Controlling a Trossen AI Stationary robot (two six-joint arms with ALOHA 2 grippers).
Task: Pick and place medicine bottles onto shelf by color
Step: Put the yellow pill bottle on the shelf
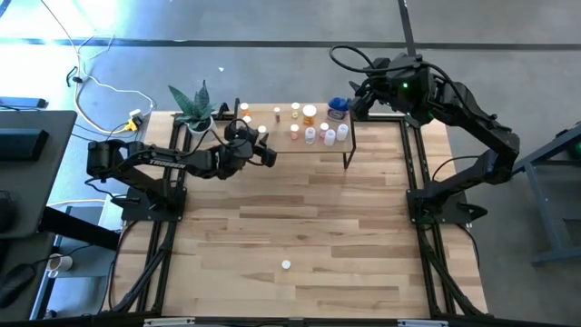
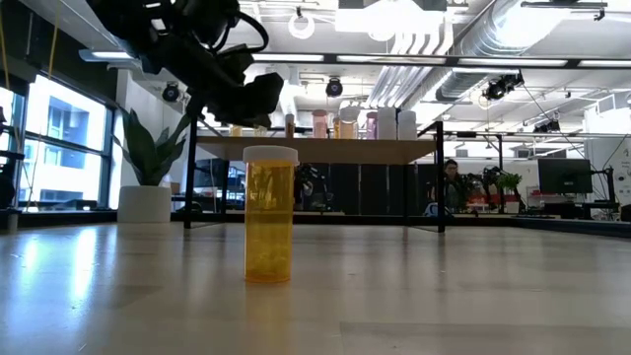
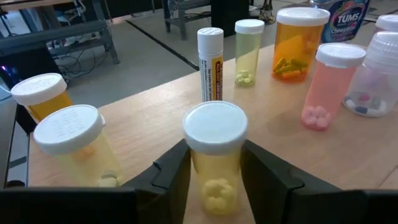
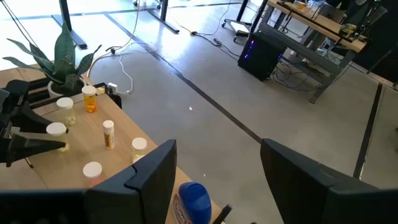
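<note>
The left claw [image 3: 214, 186] was seen at the shelf's [image 3: 155, 118] plant-side end, jaws set either side of a pale yellow bottle [image 3: 214, 155] with a white cap. Whether the pads pressed the bottle or had just let go could not be told. The bottle stood upright on the shelf, long axis vertical, directly between the jaws, so a straight pull-back was judged the clean way out. Two capped yellow-orange bottles [image 3: 71, 140] stood just beside it. Farther along the shelf were noted a slim white tube [image 3: 210, 62], a greenish vial [image 3: 249, 50], an orange bottle [image 3: 300, 40] and a pink one [image 3: 329, 84].

The right claw [image 4: 214, 168] was held open above the shelf's other end, nothing in it, a blue-capped bottle [image 4: 196, 199] below it.

One amber bottle [image 2: 269, 215] remained upright on the counter [image 1: 300, 218], well apart from the shelf; neither arm looked clearly nearer. A potted plant [image 1: 193, 107] stood at the shelf's left end. An open workshop with desks was seen beyond.
</note>
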